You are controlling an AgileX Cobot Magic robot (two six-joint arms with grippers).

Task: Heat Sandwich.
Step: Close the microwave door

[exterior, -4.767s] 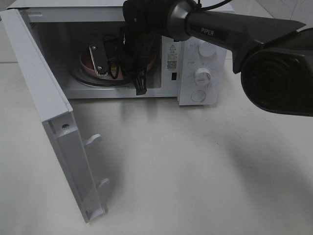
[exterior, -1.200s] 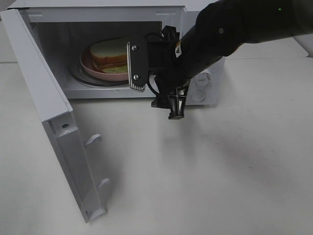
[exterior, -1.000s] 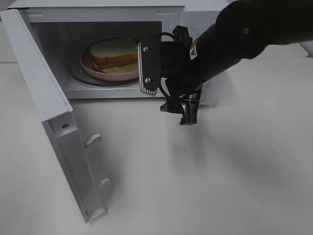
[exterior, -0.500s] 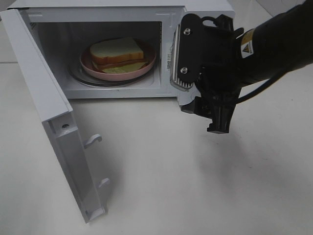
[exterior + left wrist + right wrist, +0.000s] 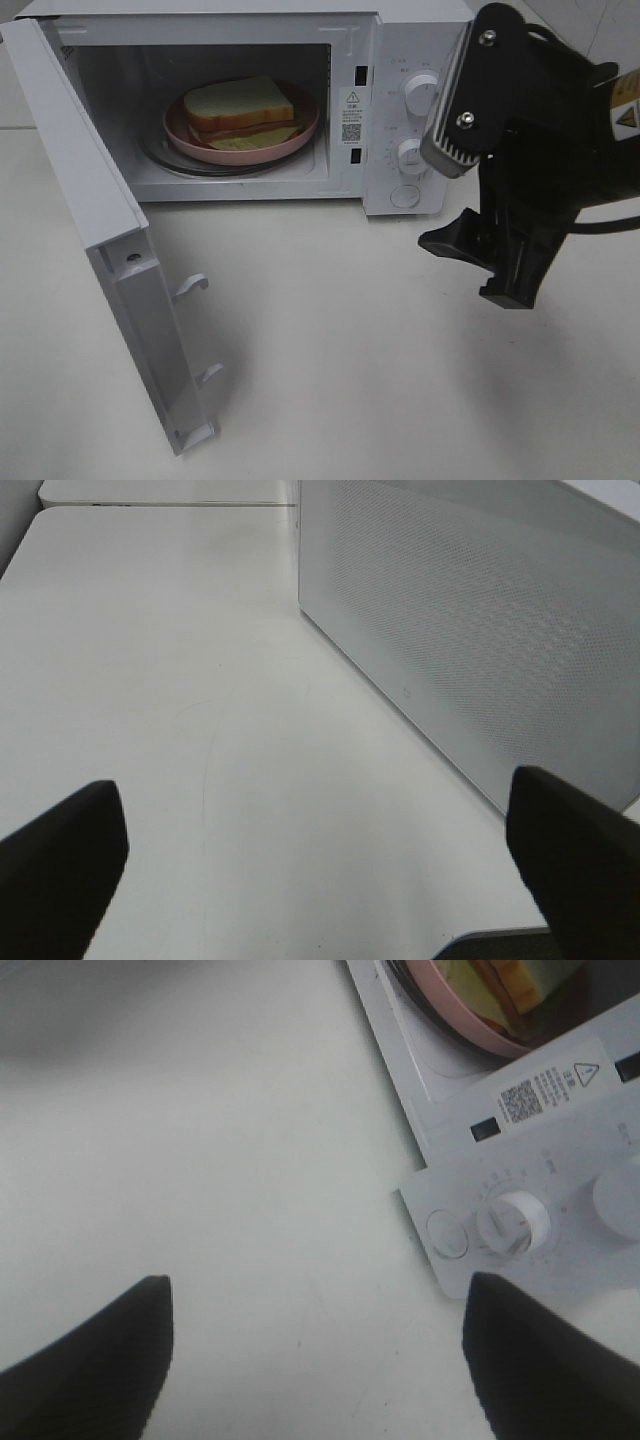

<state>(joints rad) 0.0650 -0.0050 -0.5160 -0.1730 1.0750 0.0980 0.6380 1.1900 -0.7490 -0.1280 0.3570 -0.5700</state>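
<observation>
So the sandwich (image 5: 240, 108) is sitting inside the open microwave (image 5: 420, 30), up around 11 o'clock in the high view. It's two slices of white bread with a tan crust, a pinkish-red ham layer along the front edge and a pale yellow-green bit poking out underneath. It lies on a round pink plate (image 5: 305, 125), and the plate sits on the glass turntable (image 5: 155, 155). The door (image 5: 95, 215) is swung right out at 9 o'clock of the cavity, with two white latch hooks (image 5: 190, 287) sticking off its edge, so the opening is in plain view. At 3 o'clock of the cavity is the control panel, with two white knobs (image 5: 420, 95) one above the other and a round button (image 5: 404, 196) under them. The right claw (image 5: 475, 225) hangs over the surface (image 5: 350, 370) at 3 o'clock in the high view, just beside that panel and well apart from the sandwich, its jaws spread wide and empty. The left claw (image 5: 320, 880) only shows in its own wrist camera, also spread wide and holding nothing, over bare surface near a white perforated panel (image 5: 480, 630). The surface is plain white with a few faint scuffs, and the room beyond is barely in view.
</observation>
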